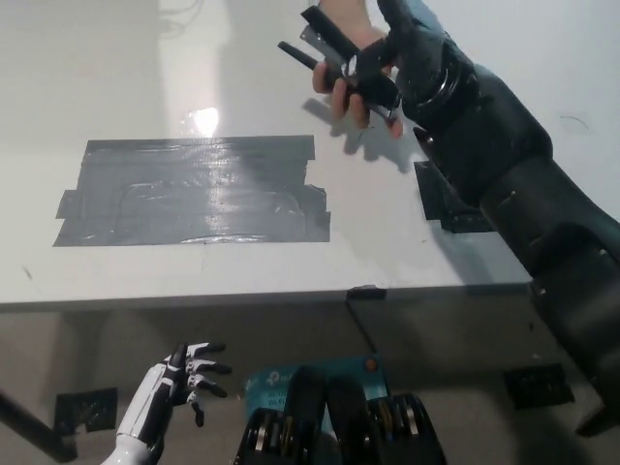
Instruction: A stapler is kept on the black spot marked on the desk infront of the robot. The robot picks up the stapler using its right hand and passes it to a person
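White desk (pixel 116 77) fills view, large black taped patch (pixel 194 189) at centre, smaller black patch (pixel 446 199) partly under black arm. Right hand (pixel 402 58) raised over far side of desk, fingers opened, letting go of stapler (pixel 334 53). Person's hand (pixel 349 82) grips stapler. Left hand (pixel 184 373) rests low below desk edge, fingers spread, holding nothing.

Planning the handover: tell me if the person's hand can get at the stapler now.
Probably yes: the person's hand is already at the stapler, which the right hand is letting go of. Nothing lies between them.
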You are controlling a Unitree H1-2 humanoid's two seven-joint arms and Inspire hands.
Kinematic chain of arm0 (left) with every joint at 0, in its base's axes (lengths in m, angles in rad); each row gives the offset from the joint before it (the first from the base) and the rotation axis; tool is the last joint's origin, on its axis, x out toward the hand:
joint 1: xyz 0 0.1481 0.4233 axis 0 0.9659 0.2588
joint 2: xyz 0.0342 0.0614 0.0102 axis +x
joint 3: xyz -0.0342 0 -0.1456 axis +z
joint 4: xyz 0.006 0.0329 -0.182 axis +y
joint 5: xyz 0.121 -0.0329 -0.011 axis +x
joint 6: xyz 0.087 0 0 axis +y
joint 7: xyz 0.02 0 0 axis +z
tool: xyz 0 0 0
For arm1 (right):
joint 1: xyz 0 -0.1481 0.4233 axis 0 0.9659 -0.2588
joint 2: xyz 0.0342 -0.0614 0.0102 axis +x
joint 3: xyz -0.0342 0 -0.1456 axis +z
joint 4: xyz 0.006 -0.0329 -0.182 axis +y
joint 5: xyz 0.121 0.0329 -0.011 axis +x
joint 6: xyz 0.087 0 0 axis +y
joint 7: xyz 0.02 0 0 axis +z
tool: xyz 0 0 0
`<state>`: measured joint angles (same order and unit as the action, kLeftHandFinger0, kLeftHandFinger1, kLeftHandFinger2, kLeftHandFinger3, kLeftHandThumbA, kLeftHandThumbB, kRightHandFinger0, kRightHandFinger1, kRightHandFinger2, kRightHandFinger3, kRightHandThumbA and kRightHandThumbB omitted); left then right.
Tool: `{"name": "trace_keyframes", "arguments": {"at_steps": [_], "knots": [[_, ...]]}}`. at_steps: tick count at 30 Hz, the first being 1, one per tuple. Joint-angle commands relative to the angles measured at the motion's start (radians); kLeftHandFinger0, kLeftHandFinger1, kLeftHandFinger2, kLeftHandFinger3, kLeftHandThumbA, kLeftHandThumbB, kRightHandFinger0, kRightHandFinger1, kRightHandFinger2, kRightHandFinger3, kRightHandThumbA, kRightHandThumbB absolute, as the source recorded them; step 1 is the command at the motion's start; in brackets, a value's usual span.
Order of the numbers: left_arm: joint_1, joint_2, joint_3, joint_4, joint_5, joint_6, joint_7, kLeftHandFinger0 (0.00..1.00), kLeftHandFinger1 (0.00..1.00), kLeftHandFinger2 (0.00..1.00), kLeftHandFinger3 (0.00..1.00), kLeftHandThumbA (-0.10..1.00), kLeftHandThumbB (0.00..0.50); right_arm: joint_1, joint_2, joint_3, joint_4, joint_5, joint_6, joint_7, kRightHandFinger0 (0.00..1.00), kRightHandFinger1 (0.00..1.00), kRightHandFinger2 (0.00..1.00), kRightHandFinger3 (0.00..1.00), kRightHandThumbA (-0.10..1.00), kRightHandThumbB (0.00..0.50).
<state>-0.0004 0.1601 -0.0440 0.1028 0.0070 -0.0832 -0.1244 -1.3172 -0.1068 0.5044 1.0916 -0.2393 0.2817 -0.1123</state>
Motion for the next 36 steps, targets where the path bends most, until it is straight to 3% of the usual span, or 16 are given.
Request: {"name": "trace_keyframes", "arguments": {"at_steps": [1,9,10,14,18,19,20,21,22,23,24,25,28,32,34,36], "knots": [[-0.022,0.026,-0.005,-0.040,0.009,-0.013,-0.021,0.19,0.42,0.53,0.67,1.00,0.500,-0.107,-0.059,0.092,-0.008,-0.176,-0.081,0.003,1.00,1.00,1.00,1.00,1.00,0.403],[-0.013,0.019,-0.007,-0.035,0.015,-0.021,-0.014,0.13,0.38,0.49,0.67,1.00,0.500,-0.082,-0.120,0.040,-0.178,-0.155,-0.089,0.025,1.00,1.00,1.00,1.00,1.00,0.462],[-0.012,0.017,-0.007,-0.037,0.013,-0.015,-0.015,0.15,0.39,0.50,0.67,1.00,0.500,-0.076,-0.144,0.016,-0.273,-0.144,-0.065,0.051,1.00,1.00,1.00,1.00,1.00,0.429],[-0.012,0.011,-0.008,-0.038,0.000,-0.011,-0.020,0.20,0.43,0.54,0.70,1.00,0.500,-0.015,-0.230,-0.079,-0.641,-0.094,-0.012,0.132,1.00,1.00,1.00,1.00,1.00,0.460],[-0.009,0.010,-0.008,-0.035,0.000,-0.019,-0.019,0.28,0.50,0.60,0.72,1.00,0.500,0.083,-0.296,-0.141,-0.947,-0.059,0.043,0.186,1.00,1.00,1.00,1.00,1.00,0.421],[-0.008,0.010,-0.009,-0.033,0.003,-0.024,-0.018,0.32,0.52,0.62,0.73,1.00,0.500,0.114,-0.313,-0.156,-1.023,-0.054,0.060,0.200,1.00,1.00,1.00,1.00,1.00,0.404],[-0.003,0.009,-0.010,-0.033,0.006,-0.029,-0.017,0.45,0.62,0.69,0.77,1.00,0.500,0.172,-0.342,-0.179,-1.147,-0.047,0.088,0.217,1.00,1.00,1.00,1.00,1.00,0.396],[0.003,0.010,-0.011,-0.032,0.010,-0.039,-0.015,0.50,0.67,0.74,0.80,1.00,0.500,0.235,-0.375,-0.203,-1.276,-0.038,0.122,0.236,1.00,1.00,1.00,1.00,1.00,0.407],[0.003,0.010,-0.011,-0.032,0.010,-0.039,-0.015,0.50,0.67,0.74,0.80,1.00,0.500,0.235,-0.375,-0.203,-1.276,-0.038,0.122,0.236,1.00,1.00,1.00,1.00,1.00,0.407],[0.011,0.012,-0.011,-0.033,0.009,-0.045,-0.016,0.57,0.73,0.78,0.82,1.00,0.500,0.305,-0.405,-0.232,-1.403,-0.013,0.148,0.253,1.00,1.00,1.00,1.00,1.00,0.400],[0.014,0.014,-0.010,-0.033,0.007,-0.048,-0.018,0.61,0.77,0.81,0.84,1.00,0.500,0.348,-0.422,-0.252,-1.478,0.004,0.163,0.264,1.00,1.00,1.00,1.00,1.00,0.480],[0.017,0.015,-0.010,-0.032,0.006,-0.048,-0.019,0.64,0.80,0.84,0.85,1.00,0.500,0.414,-0.436,-0.289,-1.558,0.062,0.159,0.266,1.00,1.00,1.00,1.00,1.00,0.401],[0.027,0.014,-0.015,-0.027,0.004,-0.039,-0.025,0.67,0.84,0.88,0.88,1.00,0.500,0.624,-0.469,-0.382,-1.786,0.188,0.179,0.253,1.00,1.00,1.00,1.00,1.00,0.408],[0.031,0.017,-0.022,-0.007,0.008,-0.048,-0.031,0.66,0.85,0.90,0.89,1.00,0.500,0.837,-0.460,-0.425,-1.936,0.235,0.112,0.179,1.00,1.00,1.00,1.00,1.00,0.398],[0.048,0.017,-0.029,-0.005,0.010,-0.040,-0.036,0.67,0.85,0.92,0.89,1.00,0.500,1.023,-0.403,-0.401,-1.980,0.198,-0.026,0.090,1.00,1.00,1.00,1.00,1.00,0.361],[0.065,0.014,-0.035,-0.001,0.012,-0.043,-0.038,0.66,0.85,0.92,0.89,1.00,0.500,1.139,-0.365,-0.382,-1.994,0.170,-0.109,0.042,1.00,1.00,1.00,1.00,1.00,0.356]]}}
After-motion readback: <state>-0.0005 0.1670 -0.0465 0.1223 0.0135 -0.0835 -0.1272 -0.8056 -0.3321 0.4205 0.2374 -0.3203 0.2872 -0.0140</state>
